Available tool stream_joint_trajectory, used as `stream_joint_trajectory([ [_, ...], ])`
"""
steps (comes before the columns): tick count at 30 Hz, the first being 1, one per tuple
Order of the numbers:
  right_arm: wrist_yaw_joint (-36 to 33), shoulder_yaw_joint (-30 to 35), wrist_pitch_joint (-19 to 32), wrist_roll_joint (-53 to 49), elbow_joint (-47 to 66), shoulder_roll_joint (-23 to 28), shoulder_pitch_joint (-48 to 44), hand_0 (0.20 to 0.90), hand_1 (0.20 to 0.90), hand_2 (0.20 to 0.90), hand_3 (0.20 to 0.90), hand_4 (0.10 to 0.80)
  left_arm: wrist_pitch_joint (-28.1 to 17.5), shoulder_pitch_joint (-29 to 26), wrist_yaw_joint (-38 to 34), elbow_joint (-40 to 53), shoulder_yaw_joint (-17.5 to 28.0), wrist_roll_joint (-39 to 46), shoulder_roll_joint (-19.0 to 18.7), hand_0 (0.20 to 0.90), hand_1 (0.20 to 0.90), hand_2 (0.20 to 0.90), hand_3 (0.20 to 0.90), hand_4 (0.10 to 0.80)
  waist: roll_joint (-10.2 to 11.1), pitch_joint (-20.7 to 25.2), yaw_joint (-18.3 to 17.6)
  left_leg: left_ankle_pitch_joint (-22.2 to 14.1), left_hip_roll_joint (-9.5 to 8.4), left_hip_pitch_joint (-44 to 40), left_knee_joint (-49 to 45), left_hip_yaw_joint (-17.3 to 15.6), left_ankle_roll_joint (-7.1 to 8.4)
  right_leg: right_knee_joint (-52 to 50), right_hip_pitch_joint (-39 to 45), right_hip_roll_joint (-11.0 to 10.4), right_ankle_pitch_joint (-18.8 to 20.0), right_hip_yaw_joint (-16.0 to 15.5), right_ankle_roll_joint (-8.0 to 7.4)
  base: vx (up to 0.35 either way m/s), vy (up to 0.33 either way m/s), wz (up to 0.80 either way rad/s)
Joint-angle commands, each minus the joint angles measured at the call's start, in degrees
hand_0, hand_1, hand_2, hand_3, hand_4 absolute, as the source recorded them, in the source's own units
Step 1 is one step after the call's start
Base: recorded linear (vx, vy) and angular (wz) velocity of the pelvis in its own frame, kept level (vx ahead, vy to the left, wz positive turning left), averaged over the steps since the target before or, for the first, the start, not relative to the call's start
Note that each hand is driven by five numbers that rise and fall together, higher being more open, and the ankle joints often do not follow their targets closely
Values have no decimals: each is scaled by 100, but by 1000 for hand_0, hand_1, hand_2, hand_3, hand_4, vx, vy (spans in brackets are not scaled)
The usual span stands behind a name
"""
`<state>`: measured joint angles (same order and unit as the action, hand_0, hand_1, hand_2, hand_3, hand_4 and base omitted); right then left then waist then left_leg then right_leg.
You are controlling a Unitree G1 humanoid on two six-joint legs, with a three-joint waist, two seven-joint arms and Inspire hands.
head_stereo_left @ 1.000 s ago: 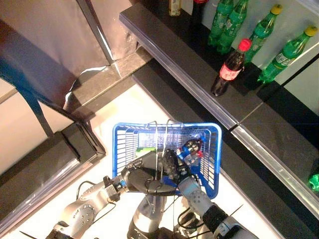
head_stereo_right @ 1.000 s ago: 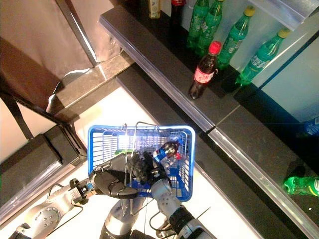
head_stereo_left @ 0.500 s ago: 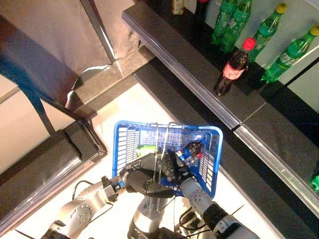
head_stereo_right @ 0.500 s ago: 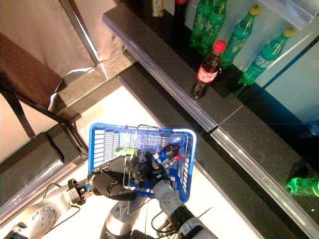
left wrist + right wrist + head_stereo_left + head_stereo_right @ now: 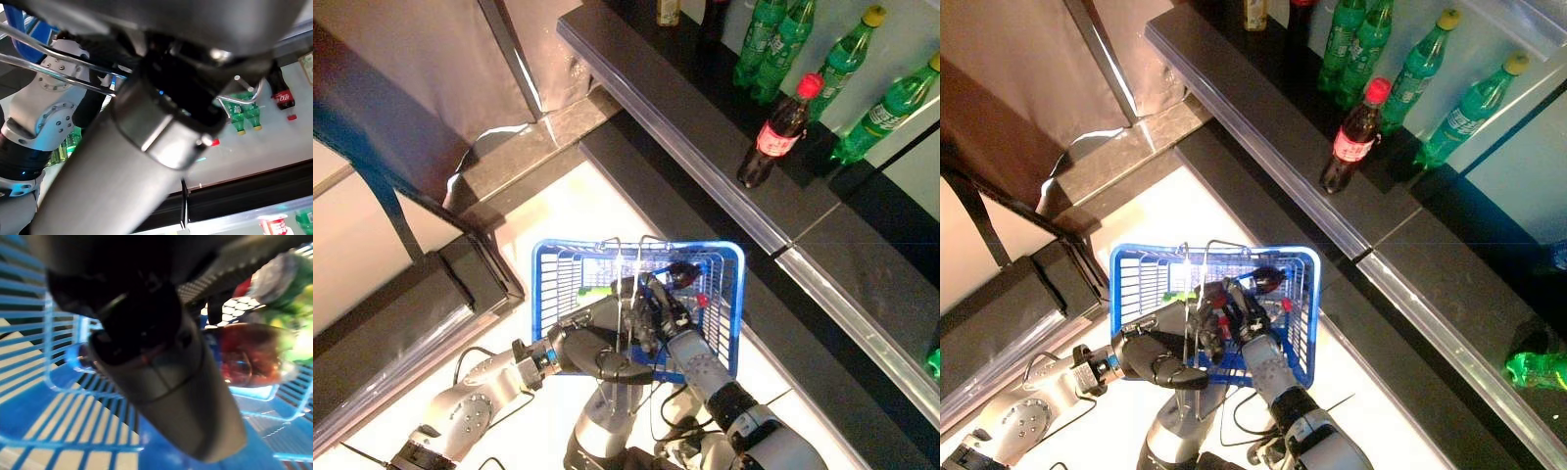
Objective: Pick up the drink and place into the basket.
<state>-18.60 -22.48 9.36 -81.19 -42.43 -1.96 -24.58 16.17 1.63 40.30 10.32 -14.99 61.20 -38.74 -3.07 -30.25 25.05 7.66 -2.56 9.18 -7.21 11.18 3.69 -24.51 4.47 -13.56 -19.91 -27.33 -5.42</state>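
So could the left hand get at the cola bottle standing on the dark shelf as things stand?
Probably not. The left hand is curled round the blue basket's wire handle, and the cola bottle stands far up on the shelf, beyond the basket.

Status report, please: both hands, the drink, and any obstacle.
Left hand shut on basket handles. Right hand inside blue basket, grip unclear. Dark drink bottle lying in basket. No obstacle seen.
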Motion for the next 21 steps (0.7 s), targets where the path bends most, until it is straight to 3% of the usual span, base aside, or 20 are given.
stream_joint_trajectory([
  [1, 299, -120, 265, -36, 346, -288, -229, 900, 900, 900, 900, 800, -805, -658, 1179, 2433, 107, 1619, 828, 300, 300, 300, 200, 100, -98, 744, -58, -518, -68, 91, -489, 70, -251, 623, -206, 9, 1483, 67, 114, 0, 0, 0],
  [8, 414, -183, 424, 150, 1068, -127, 30, 900, 900, 900, 900, 800, -829, -670, 1085, 2479, 210, 1574, 835, 300, 300, 300, 200, 100, -8, 692, -133, -521, -37, 126, -488, 13, -274, 616, -259, 22, 1500, 90, 108, 0, 0, 0],
  [14, -360, -320, 683, 929, 2754, 121, 526, 900, 900, 900, 900, 800, -1008, -537, 963, 2521, 386, 1449, 813, 300, 300, 300, 200, 100, 152, 603, -310, -527, 50, 169, -468, -90, -304, 629, -355, 75, 1540, 188, 80, -22, -20, -2],
  [21, -116, -571, 237, 1060, 4580, 837, 1109, 900, 900, 900, 900, 800, -1299, -330, 617, 2388, 596, 1253, 855, 300, 300, 300, 200, 100, 339, 528, -550, -496, 139, 184, -381, -284, -320, 690, -458, 158, 1563, 350, 13, -38, -21, -17],
])
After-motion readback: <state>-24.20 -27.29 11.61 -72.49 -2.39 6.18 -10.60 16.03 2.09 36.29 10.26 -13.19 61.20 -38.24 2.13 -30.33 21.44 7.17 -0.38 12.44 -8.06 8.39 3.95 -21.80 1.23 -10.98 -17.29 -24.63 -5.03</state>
